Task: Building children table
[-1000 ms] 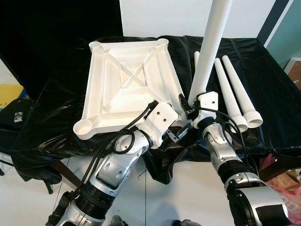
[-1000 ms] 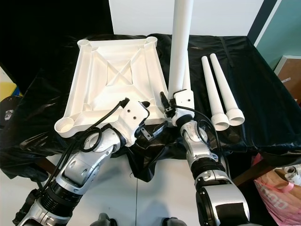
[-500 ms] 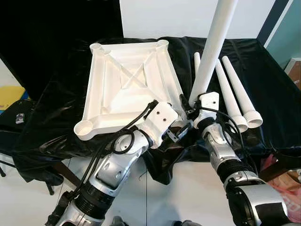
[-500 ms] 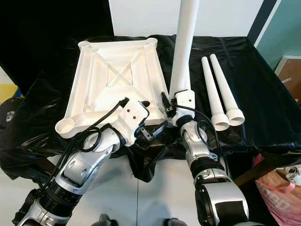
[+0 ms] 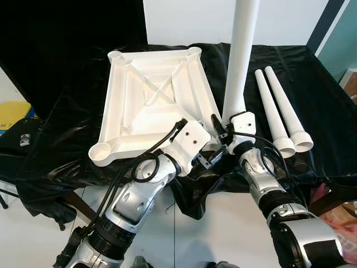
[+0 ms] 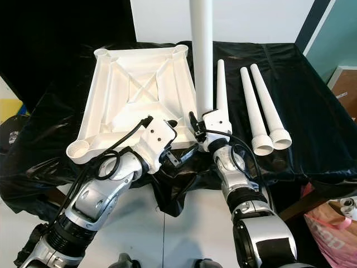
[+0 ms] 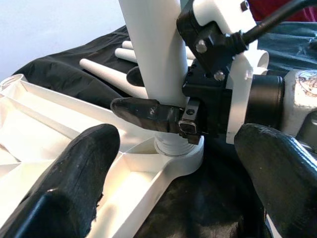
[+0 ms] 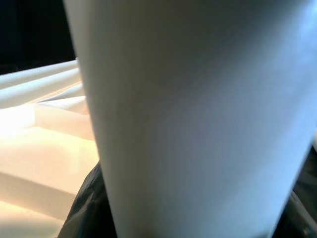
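A white tabletop (image 5: 139, 111) lies upside down on the black cloth, with a round socket at each corner. One white leg (image 5: 241, 56) stands upright, its threaded foot in the near right corner socket (image 7: 178, 153). My right gripper (image 5: 225, 126) is shut on this leg just above the socket; in the right wrist view the leg (image 8: 198, 114) is very close. My left gripper (image 7: 178, 146) is open, close in front of that corner, its fingers (image 7: 89, 158) spread wide and holding nothing. Three more legs (image 6: 259, 106) lie on the cloth to the right.
The black-draped table (image 5: 72, 139) ends just behind my wrists, with white floor below. A pink bag (image 6: 334, 223) sits on the floor at the right, a cardboard box (image 6: 343, 78) beyond the table's right edge, and dark clutter (image 5: 22, 139) on the left.
The leg leaned to the right half a second ago and now stands straight up in the socket. My right gripper shifted slightly down with it. The left gripper has stayed put.
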Robot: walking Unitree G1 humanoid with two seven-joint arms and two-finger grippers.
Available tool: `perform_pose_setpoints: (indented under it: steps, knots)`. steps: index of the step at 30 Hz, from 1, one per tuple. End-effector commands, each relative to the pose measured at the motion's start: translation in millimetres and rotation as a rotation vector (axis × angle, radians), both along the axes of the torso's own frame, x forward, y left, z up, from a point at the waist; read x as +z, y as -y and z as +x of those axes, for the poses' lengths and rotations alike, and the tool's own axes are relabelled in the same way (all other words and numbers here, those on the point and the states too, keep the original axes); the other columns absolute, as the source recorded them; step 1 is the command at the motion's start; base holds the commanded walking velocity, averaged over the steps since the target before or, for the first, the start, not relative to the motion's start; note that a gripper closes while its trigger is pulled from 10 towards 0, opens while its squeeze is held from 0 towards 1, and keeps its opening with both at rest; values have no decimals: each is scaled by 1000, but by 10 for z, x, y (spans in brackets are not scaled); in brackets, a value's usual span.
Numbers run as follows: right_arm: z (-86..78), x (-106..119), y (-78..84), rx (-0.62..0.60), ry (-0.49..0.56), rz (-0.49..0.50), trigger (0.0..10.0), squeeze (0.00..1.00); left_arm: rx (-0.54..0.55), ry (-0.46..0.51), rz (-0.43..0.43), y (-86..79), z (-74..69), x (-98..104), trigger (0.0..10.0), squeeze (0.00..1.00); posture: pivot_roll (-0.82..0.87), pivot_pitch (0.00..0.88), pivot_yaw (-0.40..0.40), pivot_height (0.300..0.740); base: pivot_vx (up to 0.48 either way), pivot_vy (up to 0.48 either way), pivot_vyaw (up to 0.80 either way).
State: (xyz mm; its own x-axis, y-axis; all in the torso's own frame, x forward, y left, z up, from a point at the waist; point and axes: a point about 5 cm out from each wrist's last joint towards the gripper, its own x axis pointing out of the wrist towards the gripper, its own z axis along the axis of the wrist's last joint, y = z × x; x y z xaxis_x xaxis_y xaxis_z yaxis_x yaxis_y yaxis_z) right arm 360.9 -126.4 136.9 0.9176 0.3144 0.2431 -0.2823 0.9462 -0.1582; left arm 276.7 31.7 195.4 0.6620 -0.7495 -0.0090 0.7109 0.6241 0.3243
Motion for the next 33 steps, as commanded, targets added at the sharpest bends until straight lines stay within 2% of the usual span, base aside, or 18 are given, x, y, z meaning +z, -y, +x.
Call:
perform_pose_setpoints:
  steps: [1, 8, 18, 28, 33]
  knots:
    - [-124, -475, 25, -16, -248, 4, 10000, 0, -87, -6, 17, 66, -58, 19, 10000, 0, 46, 105, 10, 740, 0, 0, 0]
    - [-91, -546, 60, -104, -343, 38, 10000, 0, -92, -5, 15, 80, -63, 21, 10000, 0, 41, 100, 8, 740, 0, 0, 0]
    - [-102, -601, 99, -145, -385, 67, 10000, 0, -96, -3, 14, 90, -70, 22, 10000, 0, 40, 95, 4, 740, 0, 0, 0]
    - [-165, -724, 119, -197, -457, 168, 10000, 0, -102, 1, 13, 106, -81, 28, 10000, 0, 39, 85, 3, 740, 0, 0, 0]
    - [-173, -729, 116, -196, -452, 157, 10000, 0, -105, 0, 13, 111, -79, 29, 10000, 0, 39, 85, 3, 740, 0, 0, 0]
